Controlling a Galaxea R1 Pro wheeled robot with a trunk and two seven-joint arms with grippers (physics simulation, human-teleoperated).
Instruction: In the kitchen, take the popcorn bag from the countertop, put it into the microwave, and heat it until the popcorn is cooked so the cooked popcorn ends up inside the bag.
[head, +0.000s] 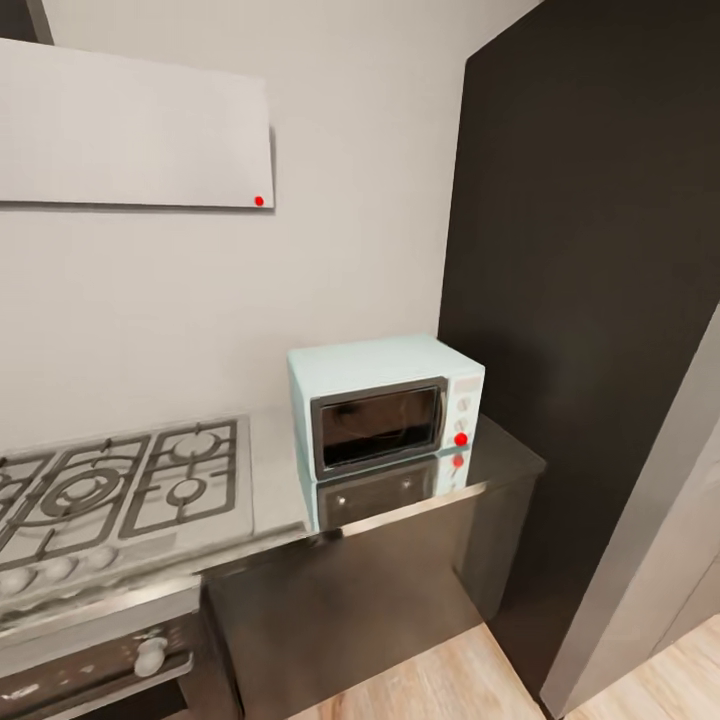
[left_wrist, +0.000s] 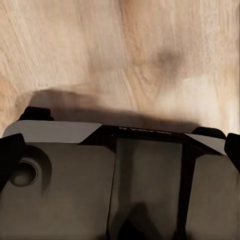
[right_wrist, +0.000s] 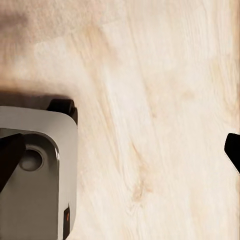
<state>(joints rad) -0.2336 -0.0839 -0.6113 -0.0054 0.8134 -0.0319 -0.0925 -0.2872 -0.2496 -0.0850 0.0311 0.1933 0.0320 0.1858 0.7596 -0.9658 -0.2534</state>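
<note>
From the head camera I see the microwave (head: 385, 403) standing at the right end of the tabletop (head: 420, 495), door shut, red light lit, its front mirrored in the shiny surface. A gas hob (head: 120, 480) lies to its left, an oven knob (head: 150, 655) below that, a tall dark cabinet (head: 590, 300) just right of the tabletop, and a wall cupboard (head: 130, 125) above. Both wrist cameras look down on the wooden floor (right_wrist: 160, 125) and the grey robot base (left_wrist: 60, 175). The left end effector (left_wrist: 120, 155) and right end effector (right_wrist: 120, 150) have fingertips spread wide, holding nothing.
</note>
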